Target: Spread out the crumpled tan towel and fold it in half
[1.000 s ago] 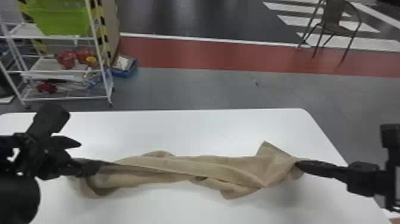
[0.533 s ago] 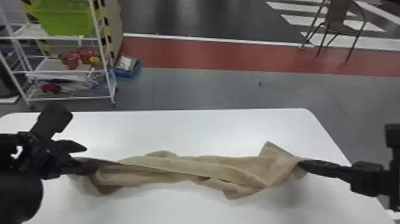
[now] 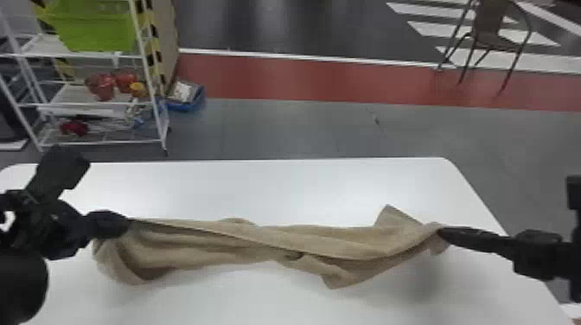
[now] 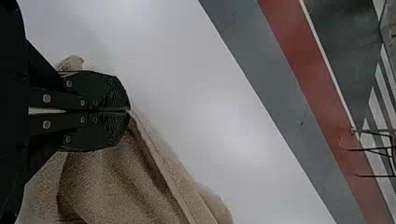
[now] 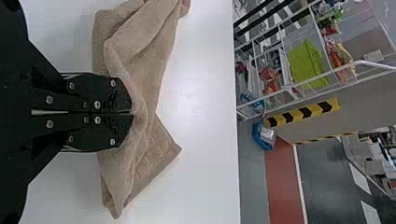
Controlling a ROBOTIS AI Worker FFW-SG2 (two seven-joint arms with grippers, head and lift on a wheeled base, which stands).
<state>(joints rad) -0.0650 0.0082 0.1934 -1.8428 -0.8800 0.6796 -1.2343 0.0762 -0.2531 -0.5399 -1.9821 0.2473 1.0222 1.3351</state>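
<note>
Listener: Where is the towel, and how might it handle?

Describer: A tan towel (image 3: 242, 235) stretches across the near half of the white table (image 3: 276, 190), in a long, bunched strip from the table's left side to its right. It looks light, soft and floppy, with nothing fragile or slippery about it. At the left end, the edge is a sensible hold; the middle would probably sag in folds; at the right, a loose corner (image 3: 391, 216) points towards the table's far edge and might suit a regrip for spreading.

Listener: And the arms?

Describer: The left gripper (image 3: 127, 224) comes in over the table's left side, angled inward, its fingers together on the towel's end. The right gripper (image 3: 441, 232) reaches in nearly level over the table's right edge, fingers pinched on a fold. Both held ends seem slightly raised from the tabletop; I can't tell how far.
</note>
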